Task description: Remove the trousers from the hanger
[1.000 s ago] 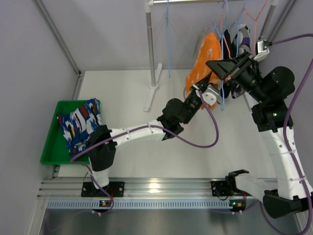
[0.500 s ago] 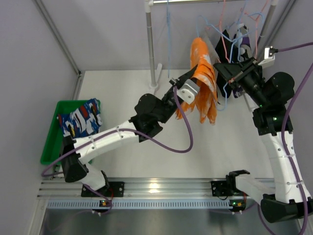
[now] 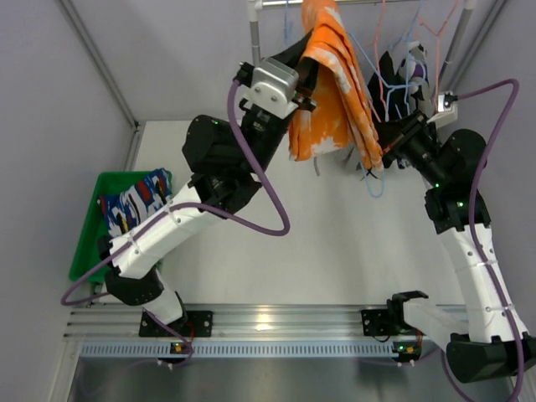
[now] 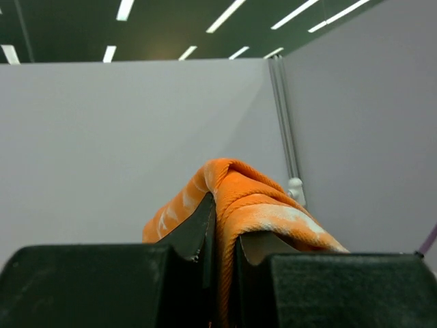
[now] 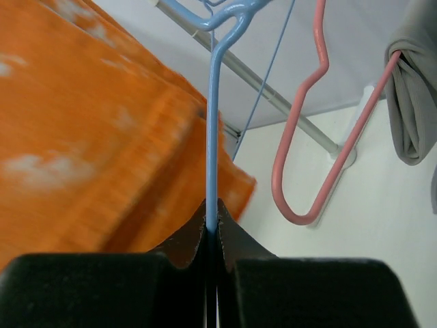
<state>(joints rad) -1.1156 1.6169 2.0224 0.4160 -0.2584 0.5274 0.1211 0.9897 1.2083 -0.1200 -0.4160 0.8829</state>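
Left gripper (image 4: 220,236): jaws clamped on fold of orange trousers (image 3: 335,92), held high beside rack pole (image 3: 255,33). Cloth drapes down toward right gripper (image 5: 212,229), jaws pinching blue hanger (image 5: 212,137) wire. Pink hanger (image 5: 317,137) and grey garment (image 5: 410,102) hang nearby. Blue patterned trousers (image 3: 138,205) lie in green tray (image 3: 84,251).

Left arm (image 3: 142,239) and right arm (image 3: 471,268) are showing white links between black joints; green lights are glowing there. Purple cable (image 3: 283,219) is trailing each. Left gripper (image 4: 222,232) fingers (image 4: 102,287) are looking matte black.
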